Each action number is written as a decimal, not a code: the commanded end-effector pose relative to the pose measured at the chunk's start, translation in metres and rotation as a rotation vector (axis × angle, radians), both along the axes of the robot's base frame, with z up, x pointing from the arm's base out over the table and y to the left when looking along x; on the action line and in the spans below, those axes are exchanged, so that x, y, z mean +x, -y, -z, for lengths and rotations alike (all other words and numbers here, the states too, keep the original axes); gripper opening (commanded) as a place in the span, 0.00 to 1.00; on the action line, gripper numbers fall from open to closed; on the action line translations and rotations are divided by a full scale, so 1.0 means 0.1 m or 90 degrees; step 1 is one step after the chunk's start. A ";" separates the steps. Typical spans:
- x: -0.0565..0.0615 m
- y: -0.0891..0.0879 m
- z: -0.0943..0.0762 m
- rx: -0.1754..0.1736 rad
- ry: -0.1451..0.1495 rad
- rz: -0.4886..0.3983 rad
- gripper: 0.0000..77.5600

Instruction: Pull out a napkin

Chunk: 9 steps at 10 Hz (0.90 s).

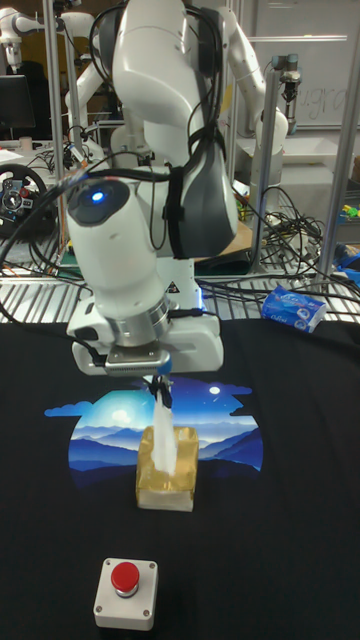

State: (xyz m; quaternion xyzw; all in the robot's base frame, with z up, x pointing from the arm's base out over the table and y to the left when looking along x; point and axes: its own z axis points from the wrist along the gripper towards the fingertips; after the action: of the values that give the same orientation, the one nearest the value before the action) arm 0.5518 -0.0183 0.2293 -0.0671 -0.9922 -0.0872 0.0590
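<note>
We are mid-pull: our end effector (158, 383) pinches the top of a white napkin (162, 425) that stretches down into the tissue box (167, 470) on the black-clothed table (290, 540). Next, we judge, comes a straight upward lift until its tail clears the slot, without dragging the light box.

Red push-button box (125, 592) sits up front on the surface (300, 520); a blue packet (294, 307), perhaps tissues, lies far right.
</note>
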 end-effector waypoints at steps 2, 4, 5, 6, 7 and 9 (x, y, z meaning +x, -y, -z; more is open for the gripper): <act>-0.01 0.03 -0.09 -0.033 0.016 0.003 0.01; -0.01 0.05 -0.18 -0.061 0.017 0.001 0.01; -0.01 0.06 -0.19 -0.066 0.017 0.000 0.01; -0.01 0.06 -0.24 -0.107 0.017 -0.011 0.01; -0.02 0.06 -0.26 -0.120 0.018 -0.011 0.01; -0.02 0.08 -0.30 -0.136 0.016 -0.015 0.01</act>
State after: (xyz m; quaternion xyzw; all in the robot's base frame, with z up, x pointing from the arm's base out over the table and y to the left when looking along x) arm 0.5497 -0.0250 0.2553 -0.0630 -0.9971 0.0081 0.0421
